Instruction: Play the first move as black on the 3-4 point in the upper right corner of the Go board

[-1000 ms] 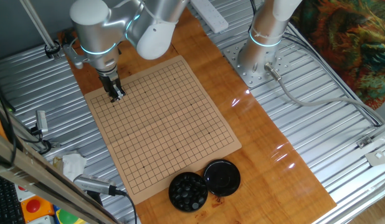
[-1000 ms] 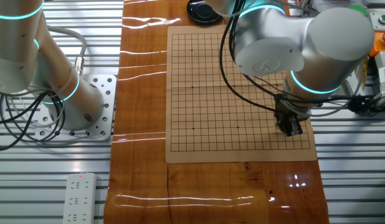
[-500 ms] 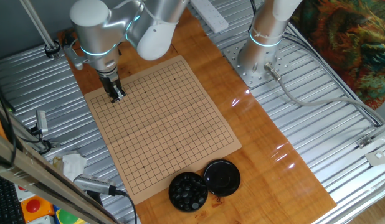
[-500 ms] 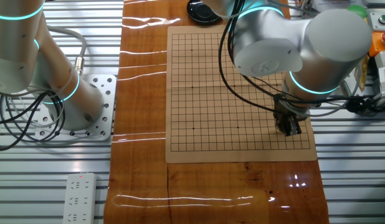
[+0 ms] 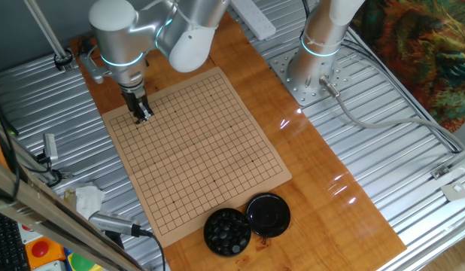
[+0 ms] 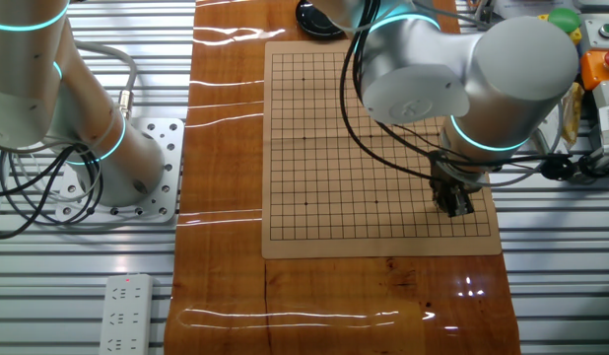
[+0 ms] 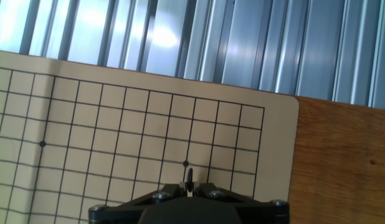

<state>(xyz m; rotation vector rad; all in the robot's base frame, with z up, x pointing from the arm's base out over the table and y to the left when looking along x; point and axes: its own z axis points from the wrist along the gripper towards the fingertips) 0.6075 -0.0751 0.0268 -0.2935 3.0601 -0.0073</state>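
Observation:
The Go board (image 5: 195, 150) lies on the wooden table and bears no stones. My gripper (image 5: 143, 115) points down over the board's far left corner in this view, close to the surface. In the other fixed view the gripper (image 6: 457, 203) is near the board's (image 6: 373, 148) lower right corner. In the hand view the gripper (image 7: 189, 185) is shut on the black stone (image 7: 189, 177), seen edge-on between the fingertips. The stone sits just below a star point (image 7: 185, 163) near the board's corner (image 7: 118, 124).
A round black bowl (image 5: 227, 231) full of black stones and its flat black lid (image 5: 268, 214) stand at the board's near end. The second arm's base (image 5: 311, 71) is bolted at the back right. Ribbed metal surface (image 7: 199, 37) lies beyond the board edge.
The arm's upper body has shifted slightly. The gripper tip has stayed over the same corner of the board, still shut on the stone.

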